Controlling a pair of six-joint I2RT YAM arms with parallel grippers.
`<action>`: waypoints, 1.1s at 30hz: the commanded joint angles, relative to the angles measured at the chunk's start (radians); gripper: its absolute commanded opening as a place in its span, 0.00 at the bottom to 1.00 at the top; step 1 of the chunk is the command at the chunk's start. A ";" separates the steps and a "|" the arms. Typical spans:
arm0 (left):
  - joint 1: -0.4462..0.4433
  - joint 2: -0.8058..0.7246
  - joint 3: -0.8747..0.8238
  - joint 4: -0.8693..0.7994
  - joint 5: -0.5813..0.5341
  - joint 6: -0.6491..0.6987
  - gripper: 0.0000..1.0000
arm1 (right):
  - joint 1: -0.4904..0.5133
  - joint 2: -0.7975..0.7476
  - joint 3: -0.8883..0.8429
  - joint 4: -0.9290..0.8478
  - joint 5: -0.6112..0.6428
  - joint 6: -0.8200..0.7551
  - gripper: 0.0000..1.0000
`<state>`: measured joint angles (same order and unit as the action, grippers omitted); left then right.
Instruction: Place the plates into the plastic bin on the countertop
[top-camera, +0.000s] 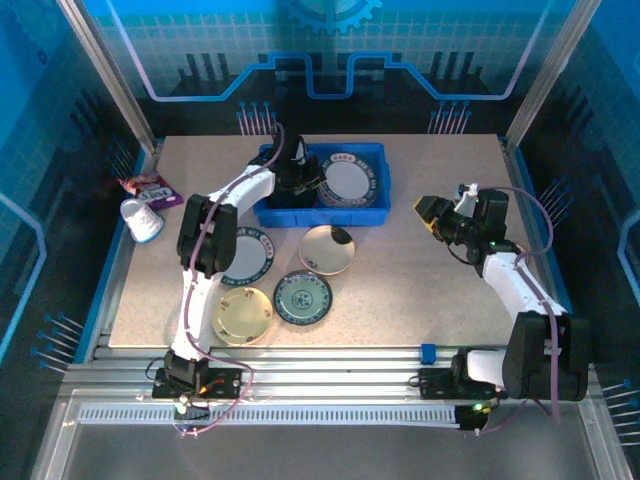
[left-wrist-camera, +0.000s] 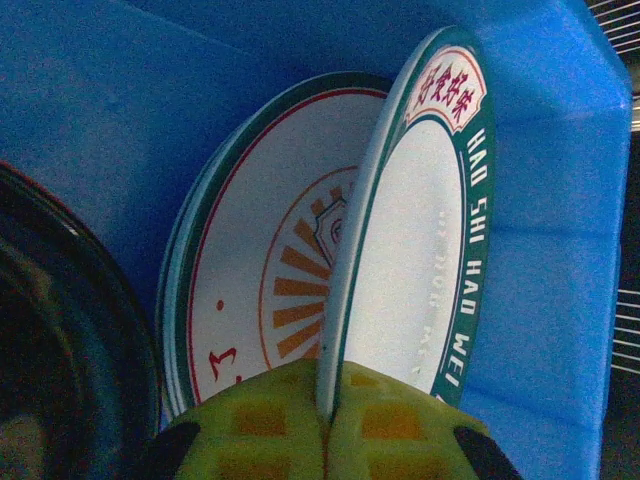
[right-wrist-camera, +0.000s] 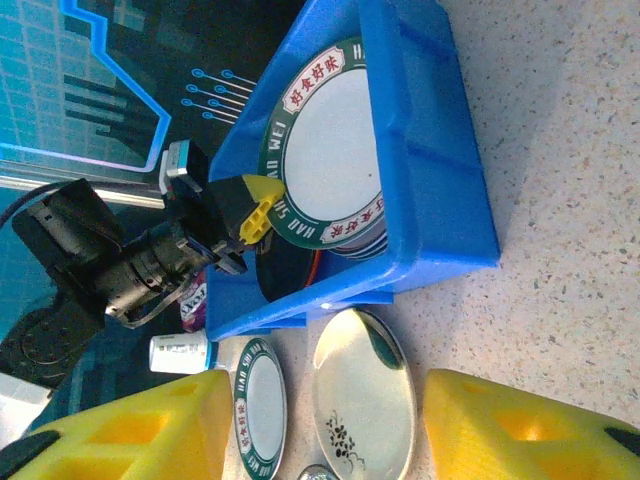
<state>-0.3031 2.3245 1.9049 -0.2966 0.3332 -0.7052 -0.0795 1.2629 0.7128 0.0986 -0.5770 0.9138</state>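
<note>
While the held plate (left-wrist-camera: 420, 270) is tilted inside the plastic bin (top-camera: 320, 217), clenched at its rim by the left gripper (left-wrist-camera: 325, 425), it is best laid flat on the sunburst plate (left-wrist-camera: 270, 290) before release. The right gripper (top-camera: 430, 215) is noted parted, empty, right of the bin. Counted: at least three in the bin; four plates (top-camera: 303, 298) on the countertop (top-camera: 430, 290) in front of it; one cup (top-camera: 142, 220) left of it.

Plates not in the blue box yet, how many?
4: a green-rimmed white plate partly under the left arm; a cream plate beside it; a teal plate and a gold plate nearer the front. Another could hide under that arm.
</note>
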 joint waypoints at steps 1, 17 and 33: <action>-0.011 0.022 0.074 -0.036 0.018 0.014 0.00 | 0.004 0.007 -0.027 0.020 -0.014 0.004 0.54; -0.027 0.010 0.130 -0.127 -0.033 0.095 0.66 | 0.151 0.003 -0.066 -0.012 0.064 -0.026 0.54; -0.045 -0.093 0.140 -0.271 -0.176 0.216 0.85 | 0.322 0.008 -0.143 -0.041 0.098 -0.070 0.53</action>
<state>-0.3317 2.3173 2.0151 -0.5186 0.2008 -0.5385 0.2199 1.2831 0.5877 0.0780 -0.4965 0.8753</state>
